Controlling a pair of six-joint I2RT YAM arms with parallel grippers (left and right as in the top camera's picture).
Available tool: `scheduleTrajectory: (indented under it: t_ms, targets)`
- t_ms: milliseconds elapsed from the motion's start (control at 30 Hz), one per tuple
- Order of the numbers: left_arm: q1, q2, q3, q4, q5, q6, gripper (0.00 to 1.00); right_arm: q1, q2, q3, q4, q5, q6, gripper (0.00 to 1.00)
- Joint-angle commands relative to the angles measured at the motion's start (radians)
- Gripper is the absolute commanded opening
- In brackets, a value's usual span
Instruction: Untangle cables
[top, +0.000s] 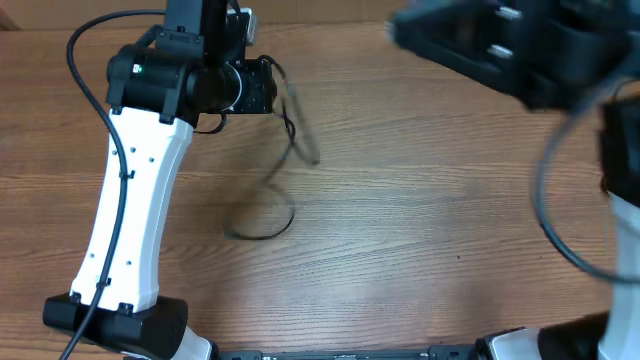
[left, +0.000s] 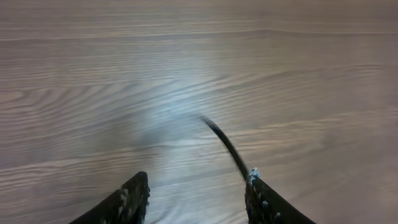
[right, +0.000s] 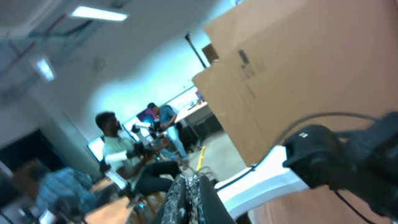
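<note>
Cable hangs off the left claw, loop end hanging in the air: get a real grip before you pull

Nearest you, the cable (top: 290, 215) hangs in a loose open loop above the table (top: 430, 250), its free end pointing left. From there its long axis runs away from you, up to the left gripper (top: 262, 88). Wrist view shows that claw (left: 198, 177) spread, with the cable (left: 227, 146) touching one fingertip (left: 254, 180) only. I judge it hooked, not pinched, so close on it first, then draw along the cable's line, not across the loop. The right gripper (right: 188, 190) is raised and aimed at the room. Its fingers look pressed together with nothing seen between them; use it to pin the loop end
</note>
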Motion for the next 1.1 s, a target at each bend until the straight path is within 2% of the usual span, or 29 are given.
scheduleTrajectory:
  t_ms: [0, 33, 67, 167, 200, 367, 400, 733, 1067]
  targets:
    - [0.009, -0.010, 0.005, 0.002, -0.060, -0.006, 0.43, -0.047, 0.002, 0.008, 0.015, -0.092, 0.131, 0.04]
    - [0.009, -0.010, 0.005, 0.002, -0.060, -0.006, 0.39, -0.058, 0.003, 0.008, 0.011, -0.110, 0.134, 0.04]
    - [0.009, -0.010, 0.005, 0.002, -0.060, -0.006, 0.27, -0.070, 0.005, 0.007, 0.003, -0.140, 0.137, 0.07]
    - [0.006, -0.010, 0.005, 0.002, -0.055, -0.006, 0.06, -0.092, 0.018, 0.007, -0.022, -0.228, 0.136, 0.17]
    - [0.006, -0.010, 0.005, 0.002, -0.040, -0.006, 0.04, -0.093, 0.024, 0.007, -0.022, -0.258, 0.135, 0.25]
    - [0.006, -0.013, 0.005, 0.000, 0.047, -0.005, 0.04, -0.093, 0.060, 0.006, -0.163, -0.257, 0.024, 0.93]
    - [0.006, -0.016, 0.005, 0.000, 0.056, -0.005, 0.04, -0.093, 0.069, 0.003, -0.192, -0.257, 0.003, 1.00]
    - [0.006, -0.070, 0.031, 0.012, 0.057, -0.005, 0.04, -0.092, 0.117, -0.013, -0.221, -0.257, -0.214, 1.00]
    - [0.006, -0.135, 0.184, -0.004, 0.104, -0.005, 0.04, -0.092, 0.174, -0.013, -0.236, -0.248, -0.369, 1.00]
